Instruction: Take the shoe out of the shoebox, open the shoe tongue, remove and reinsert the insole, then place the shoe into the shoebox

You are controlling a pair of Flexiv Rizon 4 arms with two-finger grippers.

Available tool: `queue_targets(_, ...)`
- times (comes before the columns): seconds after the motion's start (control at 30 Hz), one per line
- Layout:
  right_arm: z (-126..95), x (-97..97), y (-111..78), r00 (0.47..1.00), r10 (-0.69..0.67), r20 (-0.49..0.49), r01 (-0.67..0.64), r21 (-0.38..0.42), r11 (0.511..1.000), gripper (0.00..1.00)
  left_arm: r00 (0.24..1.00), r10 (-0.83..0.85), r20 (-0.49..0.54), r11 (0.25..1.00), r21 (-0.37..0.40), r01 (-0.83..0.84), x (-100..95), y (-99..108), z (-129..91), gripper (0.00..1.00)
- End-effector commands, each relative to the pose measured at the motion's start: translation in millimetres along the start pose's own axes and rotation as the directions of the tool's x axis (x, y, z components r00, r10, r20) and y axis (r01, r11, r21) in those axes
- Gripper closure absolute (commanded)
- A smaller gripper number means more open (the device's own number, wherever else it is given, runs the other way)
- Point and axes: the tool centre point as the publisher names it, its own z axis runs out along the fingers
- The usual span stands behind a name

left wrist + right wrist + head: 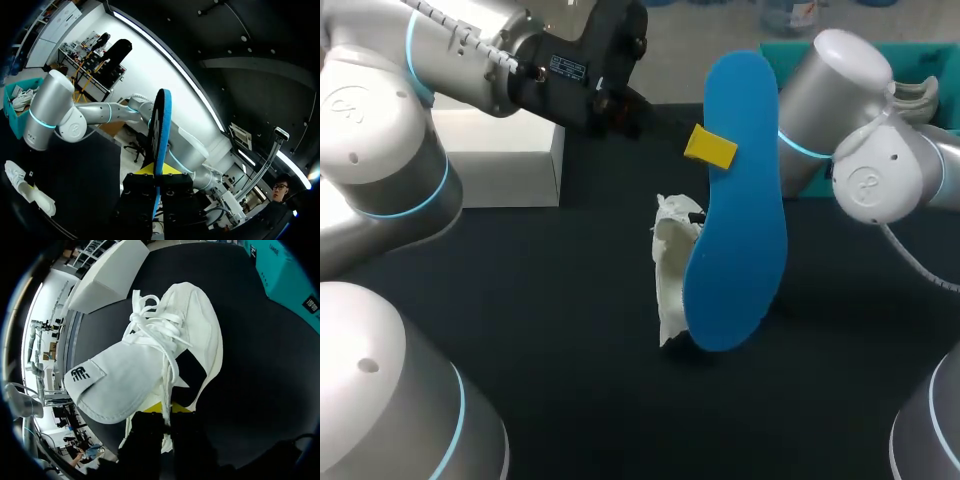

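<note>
The left tool (712, 148) is pinching the blue insole (740, 230) between its yellow tips. It holds the insole upright above the middle of the dark surface (570, 330), with the broad blue face turned toward the near side. In the left wrist view the insole (161, 125) rises edge-on from between that tool's (159, 175) black fingers (137, 200).

The white shoe (672, 262) is at the middle of the surface. From above it shows just left of the insole, which partly hides it. In the left wrist view the shoe (25, 186) is low on the surface, well apart from the raised insole, and the right arm (55, 115) stretches across behind the insole.

The right arm (850, 130) comes in from the far right and passes behind the insole. In its wrist view the shoe (150, 355) is directly ahead of the right tool (167, 410). The laces are loose, the logo-marked tongue (100, 385) is folded wide out, and the dark opening is exposed. One lace runs down toward the tool. The right tool is pinching.

A white box (500, 165) sits at the far left of the surface, and a teal box (287, 280) sits at the far right.
</note>
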Motion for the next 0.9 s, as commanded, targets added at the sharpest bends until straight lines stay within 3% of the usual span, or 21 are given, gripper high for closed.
queue_targets(0.03,7.5,-5.9,2.5,1.0,0.004,-0.028,-0.004,0.009,1.0,1.0,1.0,0.001,-0.001,1.0,-0.001,-0.001,-0.3,-0.5,0.5,1.0)
queue_targets(0.23,12.2,-8.6,3.2,0.998,0.016,-0.059,-0.015,0.008,1.0,1.0,1.0,0.001,-0.001,1.0,-0.001,-0.001,-0.3,-0.5,0.5,1.0)
queue_targets(0.27,11.1,-7.4,2.9,0.998,0.016,-0.066,-0.015,0.007,1.0,0.72,1.0,0.001,-0.001,1.0,-0.001,-0.001,-0.3,-0.5,0.5,1.0)
queue_targets(0.3,9.2,-6.2,2.2,0.997,0.02,-0.07,-0.019,0.001,1.0,0.0,1.0,0.001,-0.001,1.0,-0.001,-0.001,-0.3,-0.5,0.5,1.0)
queue_targets(0.9,-74.5,27.3,-20.0,0.984,-0.028,-0.176,-0.007,-0.194,0.981,0.0,1.0,0.001,-0.001,1.0,-0.001,-0.001,-0.3,-0.5,0.5,1.0)
